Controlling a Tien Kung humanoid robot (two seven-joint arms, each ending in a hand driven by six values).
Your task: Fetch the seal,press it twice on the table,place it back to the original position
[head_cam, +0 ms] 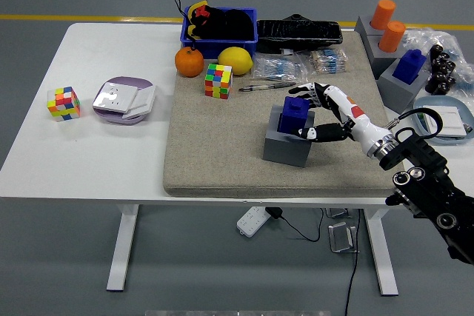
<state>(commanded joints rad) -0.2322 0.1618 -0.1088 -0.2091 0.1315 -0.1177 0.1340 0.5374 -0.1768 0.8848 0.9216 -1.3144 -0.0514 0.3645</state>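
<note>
Reaching in from the right, the right hand (320, 112) is closing its fingers (306, 92) and thumb around the blue seal (293, 113), though a firm grip is not clear. Under it all, the white table (111, 153) is carrying a beige mat (222, 153). On that mat, the grey holder block (285, 147) is supporting the upright seal.

No legible text (labels too small)

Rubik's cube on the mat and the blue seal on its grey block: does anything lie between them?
In the head view, only bare beige mat separates the Rubik's cube from the blue seal; the pen lies farther back.
</note>
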